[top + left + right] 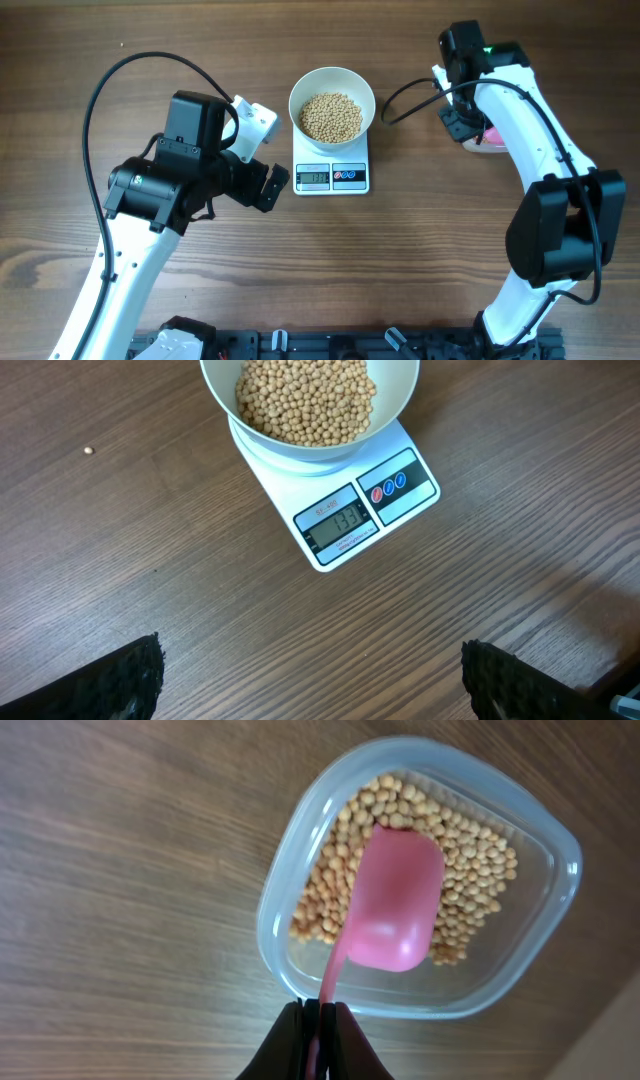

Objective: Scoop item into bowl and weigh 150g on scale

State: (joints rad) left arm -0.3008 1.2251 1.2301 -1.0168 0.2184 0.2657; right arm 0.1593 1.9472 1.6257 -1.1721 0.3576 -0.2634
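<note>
- Soybeans (332, 117) heaped in white bowl (295, 95), sitting on digital scale (332, 177) mid-table.
- Left gripper (315, 685) spread wide, empty, hovering just left of scale.
- Right gripper (318, 1025) pinching handle of pink scoop (395, 905), scoop head inside clear tub (275, 910) over more soybeans.

One bowl (332, 72), one scale (332, 177), one clear tub (275, 890), one pink scoop (397, 900). Beans (332, 116) uncountable, two heaps; one stray bean (88, 450) apart.
</note>
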